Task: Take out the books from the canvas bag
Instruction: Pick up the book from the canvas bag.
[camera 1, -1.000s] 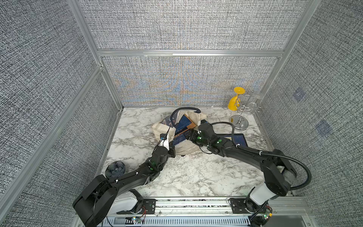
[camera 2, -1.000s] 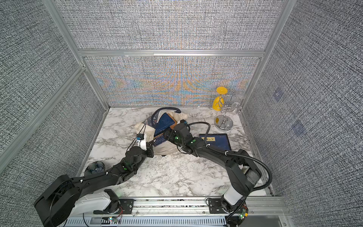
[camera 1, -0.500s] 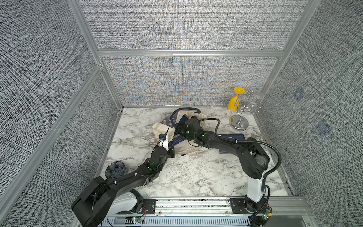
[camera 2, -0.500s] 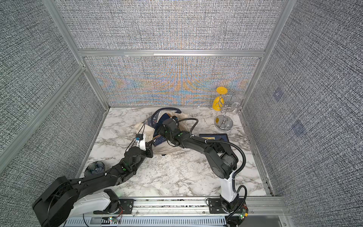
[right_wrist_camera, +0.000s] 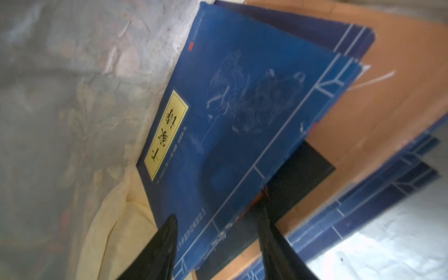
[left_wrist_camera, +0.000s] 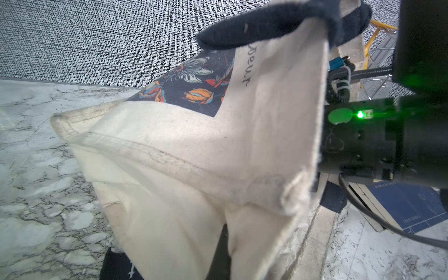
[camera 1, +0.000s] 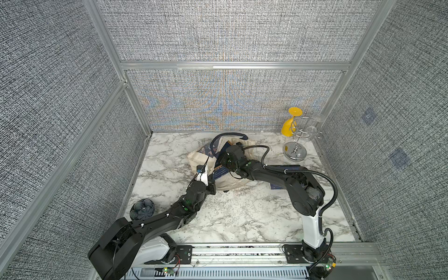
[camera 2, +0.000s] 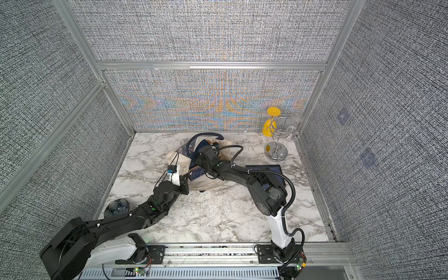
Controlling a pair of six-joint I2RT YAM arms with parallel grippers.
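My left pincer (camera 1: 210, 181) is clamped on the rim of the canvas bag (left_wrist_camera: 194, 150), lifting it so the mouth gapes. My right pincer (right_wrist_camera: 218, 218) reaches inside, jaws apart astride the top book (right_wrist_camera: 242, 121), the other books (right_wrist_camera: 388, 194) stacked just beyond its far finger.

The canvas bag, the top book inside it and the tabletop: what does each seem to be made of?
canvas bag: woven, cotton-like cloth, cream and matt; stitched seams, a frayed edge and soft folds.
book: paper or thin card, navy print with a slight sheen; the cover is thin and flat.
tabletop: smooth white surface with grey veins; marble or a marble-look laminate, I cannot tell.
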